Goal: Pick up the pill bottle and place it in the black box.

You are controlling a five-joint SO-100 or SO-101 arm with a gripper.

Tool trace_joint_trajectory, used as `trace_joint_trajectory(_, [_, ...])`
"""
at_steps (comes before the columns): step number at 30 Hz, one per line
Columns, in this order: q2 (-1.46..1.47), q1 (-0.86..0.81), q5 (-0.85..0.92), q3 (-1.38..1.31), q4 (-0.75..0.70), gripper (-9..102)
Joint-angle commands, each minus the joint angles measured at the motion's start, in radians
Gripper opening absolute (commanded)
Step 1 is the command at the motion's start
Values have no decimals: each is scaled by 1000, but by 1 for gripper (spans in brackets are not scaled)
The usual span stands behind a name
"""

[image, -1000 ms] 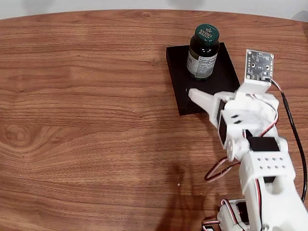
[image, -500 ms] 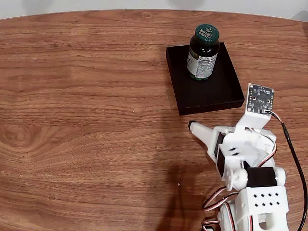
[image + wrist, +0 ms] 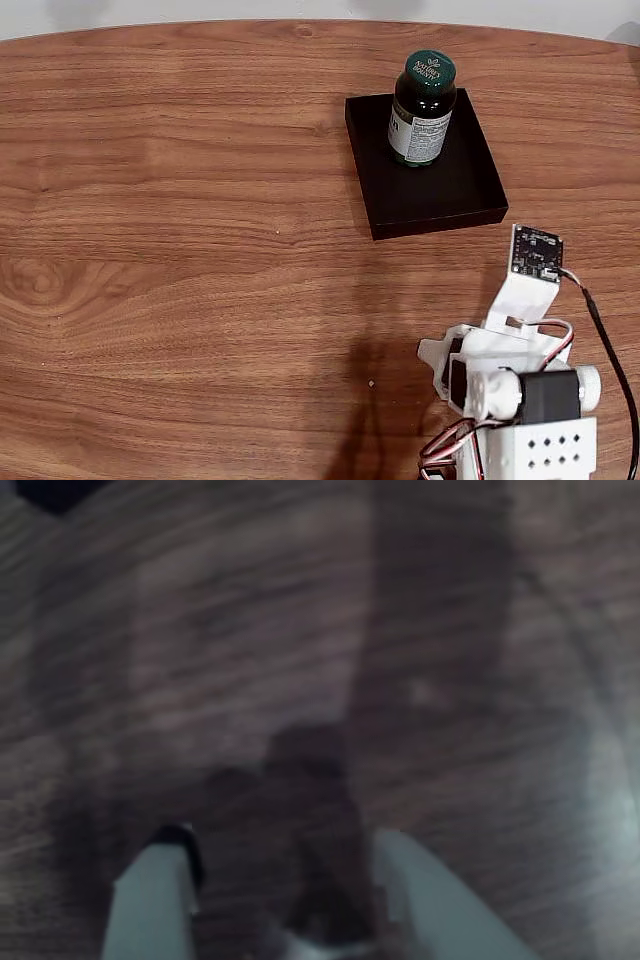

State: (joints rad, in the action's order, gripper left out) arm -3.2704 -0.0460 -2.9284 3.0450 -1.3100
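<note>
The dark green pill bottle with its white-and-green label stands upright inside the black box, toward the box's far end. My white gripper is folded back at the lower right of the fixed view, well clear of the box and with bare wood under it. The blurred wrist view shows my gripper open, its two pale fingers apart with nothing between them. A dark corner of the black box peeks in at the wrist view's top left.
The brown wooden table spreads wide to the left and front of the box. My arm's base and cables fill the lower right corner. The table's far edge runs along the top of the fixed view.
My arm has drawn back from over the box toward its base at the lower right. The bottle has stayed upright in the box.
</note>
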Motion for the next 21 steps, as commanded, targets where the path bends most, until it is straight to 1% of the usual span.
trace_joint_trajectory(1, [-15, 0, -63, -15, -138, 15])
trace_joint_trajectory(3, [-14, 2, -176, -15, -192, 15])
trace_joint_trajectory(7, [-18, 3, -156, -15, -192, 15])
trace_joint_trajectory(11, [-51, -3, -100, -15, -198, 15])
trace_joint_trajectory(21, [-67, -23, -69, -15, -201, 15])
